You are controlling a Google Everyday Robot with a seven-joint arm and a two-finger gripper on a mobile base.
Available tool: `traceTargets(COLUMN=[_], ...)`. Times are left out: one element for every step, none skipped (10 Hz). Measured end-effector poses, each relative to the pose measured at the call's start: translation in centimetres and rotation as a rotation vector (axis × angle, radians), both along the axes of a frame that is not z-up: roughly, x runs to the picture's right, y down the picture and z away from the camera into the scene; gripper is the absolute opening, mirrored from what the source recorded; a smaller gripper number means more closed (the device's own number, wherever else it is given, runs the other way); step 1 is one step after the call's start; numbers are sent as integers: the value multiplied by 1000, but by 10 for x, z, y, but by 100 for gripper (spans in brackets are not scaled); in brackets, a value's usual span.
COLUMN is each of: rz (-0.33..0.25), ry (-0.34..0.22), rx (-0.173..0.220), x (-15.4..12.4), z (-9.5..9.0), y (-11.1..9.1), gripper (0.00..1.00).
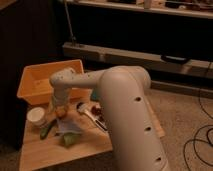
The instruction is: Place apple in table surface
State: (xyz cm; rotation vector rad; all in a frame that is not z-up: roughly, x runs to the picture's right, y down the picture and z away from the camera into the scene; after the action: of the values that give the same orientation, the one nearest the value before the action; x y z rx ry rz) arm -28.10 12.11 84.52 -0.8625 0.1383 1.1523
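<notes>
Apple was at the left-middle of the table surface, resting or just above, unclear. White cup was just left, green vegetable below it. Gripper was right over the apple; it was part open, its hold couldn't be told. Orange bin stood behind.

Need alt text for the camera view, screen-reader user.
White robot arm reaches down over the wooden table surface, its pincer right at the small apple. A white cup stands left of it, an orange bin behind.
</notes>
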Motion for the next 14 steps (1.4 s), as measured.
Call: traceTargets(rz=[-8,-22,-34,-49,-54,-65,-76,-90,-91,-87,-82,-73,-66,-53], ry=[7,25,45,75,88,100,117,122,121,125,121,112,105,98], rx=[11,24,30,42,44,46,52,64,69,80,88,94,96,95], x=[-3,-7,-10,-6,-5,-6,-4,-5,-3,5,6,5,8,16], z=[5,9,15,23,25,28,30,28,24,15,2,-10,-26,-41], y=[2,5,9,11,12,14,15,15,12,2,-8,-17,-28,-39], gripper=[65,63,56,45,37,33,32,32,32,32,32,32,32,32])
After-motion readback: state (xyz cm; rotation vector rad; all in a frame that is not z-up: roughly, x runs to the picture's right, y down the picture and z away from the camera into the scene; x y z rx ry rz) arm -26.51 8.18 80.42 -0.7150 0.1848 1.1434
